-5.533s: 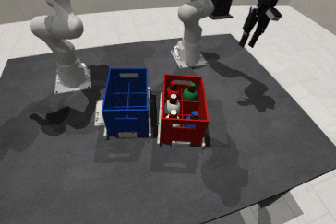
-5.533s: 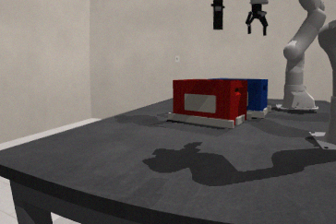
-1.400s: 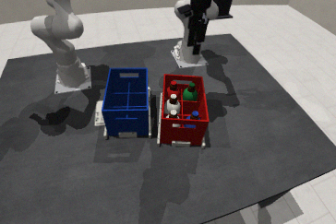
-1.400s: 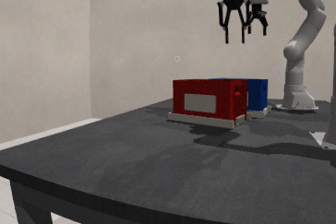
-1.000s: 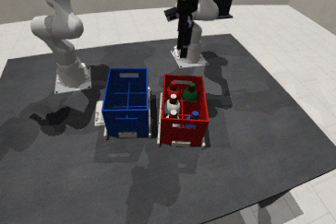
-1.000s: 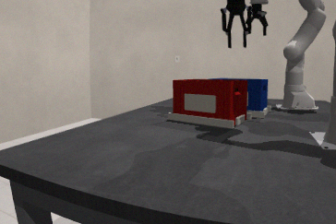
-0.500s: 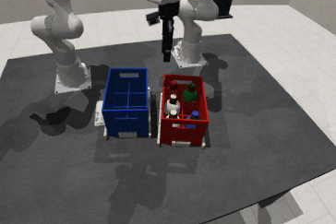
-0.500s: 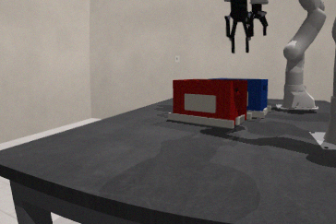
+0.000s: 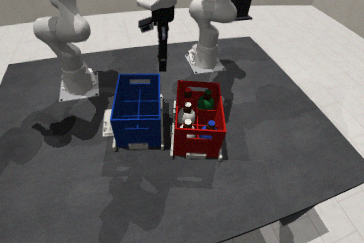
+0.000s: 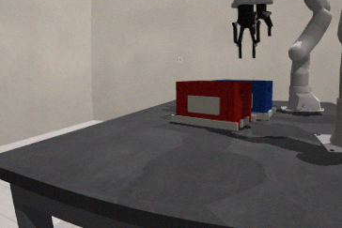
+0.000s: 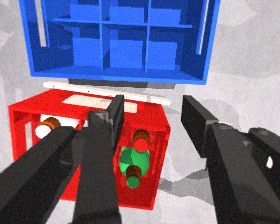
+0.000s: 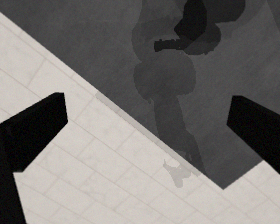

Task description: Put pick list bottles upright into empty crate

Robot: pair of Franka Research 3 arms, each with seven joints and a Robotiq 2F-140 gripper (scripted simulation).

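Note:
The blue crate [image 9: 135, 138] [image 10: 264, 95] [image 11: 116, 77] stands upright, its visible compartments empty. The red crate [image 9: 204, 145] [image 10: 181, 89] [image 11: 46, 104] stands beside it. It holds a green bottle [image 9: 206, 103] [image 11: 134, 161], a red-capped bottle [image 9: 188, 92] [image 11: 141, 143], white bottles [image 9: 187, 114] and a blue bottle [image 9: 210, 128]. The pick list [image 9: 107, 123] lies beside the blue crate, too small to read. My left gripper [image 9: 162, 69] [image 10: 247, 57] [image 11: 152, 108] is partly open and empty, above the crates. My right gripper [image 10: 263, 35] [image 12: 148, 109] is open and empty, high up, away from the crates.
Pale rails [image 10: 202, 121] [image 11: 106, 93] run along the crates' bases, with a narrow gap between the crates. The arm bases [image 9: 79, 86] [image 9: 204, 61] stand at the back of the dark table [image 9: 280, 169] [image 10: 117, 159]. The right wrist view shows a table corner and the floor.

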